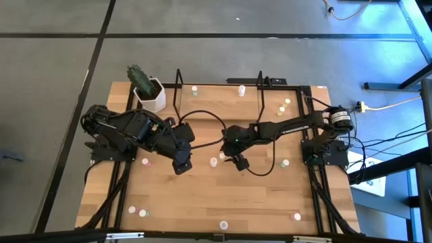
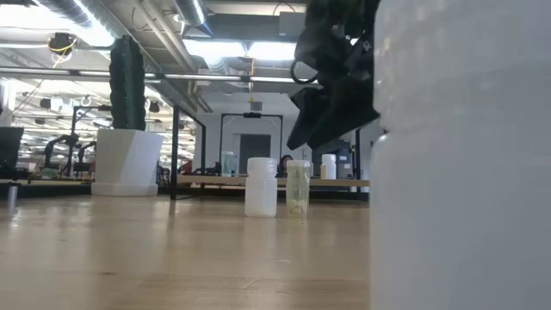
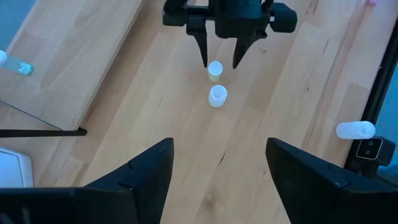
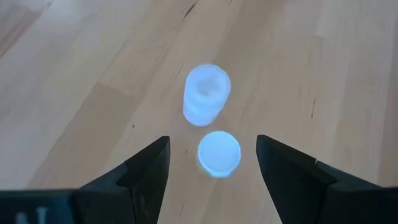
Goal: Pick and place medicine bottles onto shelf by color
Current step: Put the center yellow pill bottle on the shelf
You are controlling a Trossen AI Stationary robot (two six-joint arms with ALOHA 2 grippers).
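Here the right pincer (image 4: pixel 211 163) gapes wide astride a bottle (image 4: pixel 219 153); untouched.

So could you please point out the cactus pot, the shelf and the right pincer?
cactus pot (image 1: pixel 151 98): high view, white wall.
shelf (image 1: pixel 177 86): high view, left end loop.
right pincer (image 3: pixel 219 60): left wrist view, between its fingertips.

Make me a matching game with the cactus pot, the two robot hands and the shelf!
Things:
1. cactus pot
2. right hand
3. left hand
4. shelf

Places or states:
A. open, right above two small bottles
B. along the table's far edge, a few bottles on it
C. table's far left corner
D. open, nothing between its fingers

Pairs: 1-C, 2-A, 3-D, 4-B
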